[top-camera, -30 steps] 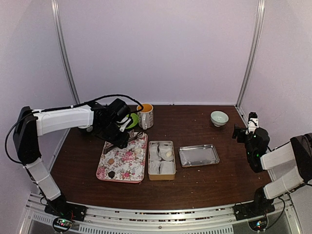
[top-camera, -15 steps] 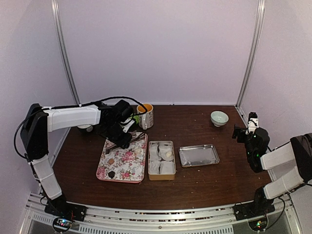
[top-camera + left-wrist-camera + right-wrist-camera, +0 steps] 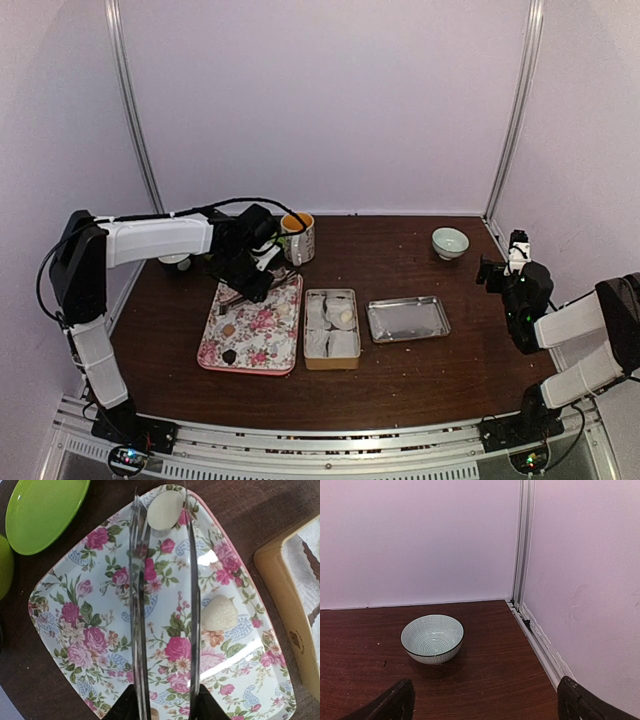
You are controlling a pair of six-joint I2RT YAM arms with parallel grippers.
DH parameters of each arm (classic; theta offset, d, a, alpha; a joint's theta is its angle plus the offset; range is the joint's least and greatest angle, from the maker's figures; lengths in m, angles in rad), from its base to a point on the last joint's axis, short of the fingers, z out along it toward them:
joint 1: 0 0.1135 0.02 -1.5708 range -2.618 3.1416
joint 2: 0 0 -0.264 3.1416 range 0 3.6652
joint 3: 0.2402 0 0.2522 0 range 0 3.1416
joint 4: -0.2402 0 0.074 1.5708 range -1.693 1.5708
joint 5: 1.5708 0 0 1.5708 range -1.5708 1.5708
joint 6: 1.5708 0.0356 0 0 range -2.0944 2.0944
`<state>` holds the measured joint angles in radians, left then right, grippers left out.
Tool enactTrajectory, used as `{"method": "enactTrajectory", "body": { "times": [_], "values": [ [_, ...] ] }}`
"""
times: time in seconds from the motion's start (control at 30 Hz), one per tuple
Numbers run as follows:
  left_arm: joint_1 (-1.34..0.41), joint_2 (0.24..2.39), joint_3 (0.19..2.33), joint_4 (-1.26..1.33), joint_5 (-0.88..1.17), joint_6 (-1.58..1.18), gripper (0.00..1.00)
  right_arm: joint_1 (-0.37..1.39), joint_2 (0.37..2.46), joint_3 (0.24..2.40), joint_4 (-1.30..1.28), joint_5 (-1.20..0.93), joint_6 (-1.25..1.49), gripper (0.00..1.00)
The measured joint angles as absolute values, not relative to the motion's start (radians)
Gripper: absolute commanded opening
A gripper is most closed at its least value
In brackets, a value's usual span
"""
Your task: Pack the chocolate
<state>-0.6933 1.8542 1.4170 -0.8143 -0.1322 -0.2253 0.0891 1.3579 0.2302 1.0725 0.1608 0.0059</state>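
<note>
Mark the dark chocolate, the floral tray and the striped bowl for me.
dark chocolate [image 3: 229,356], top external view, middle of the lump.
floral tray [image 3: 90,630], left wrist view, bare patterned surface.
striped bowl [image 3: 422,636], right wrist view, inner wall.

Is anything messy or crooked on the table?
A little. Pale crumbs speckle the dark table near the striped bowl, and the flowery tray sits slightly crooked beside the straight tin.

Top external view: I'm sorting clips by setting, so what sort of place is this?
Probably a lab test booth, not a kitchen: plain pale walls with metal corner rails enclose a dark wooden table, and a left arm and right arm are bolted at its near edge.
</note>
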Motion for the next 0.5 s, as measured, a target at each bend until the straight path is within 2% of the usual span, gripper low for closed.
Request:
{"method": "enactTrajectory", "body": {
  "times": [0.17,0.5],
  "values": [
    [-0.693,1.858,1.419,-0.813,-0.131,-0.216,0.28,0.089,1.358,0.23,1.073,0.16,0.006,1.0],
    [-0.719,1.858,1.455,-0.85,-0.174,-0.21,0.26,0.089,1.358,0.23,1.073,0.161,0.006,1.0]
  ]
}}
